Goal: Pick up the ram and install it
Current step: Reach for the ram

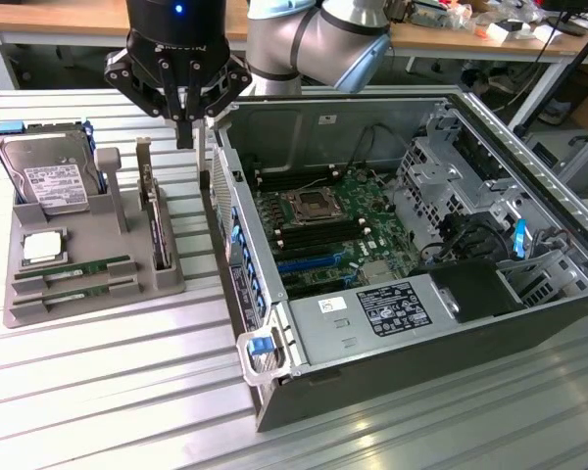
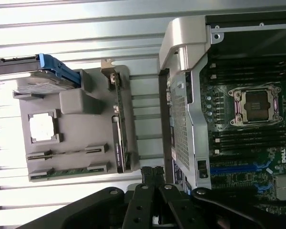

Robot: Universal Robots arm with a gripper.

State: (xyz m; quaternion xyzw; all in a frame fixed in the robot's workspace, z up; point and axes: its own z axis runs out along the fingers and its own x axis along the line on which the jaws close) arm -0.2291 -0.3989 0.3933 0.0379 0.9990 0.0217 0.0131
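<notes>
Two ram sticks [image 1: 73, 267] half-hidden in tray [image 1: 29, 311] slots; claw [image 1: 184, 140] clenched nr case wall [image 1: 230, 181]; arm [image 1: 304, 39] cut off.

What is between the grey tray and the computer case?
Only a bare strip of the slatted metal table, seen in both the exterior and wrist views.

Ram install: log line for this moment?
gripper: shut, raised between tray and case | ram: in tray slot, not picked | case: open
</notes>
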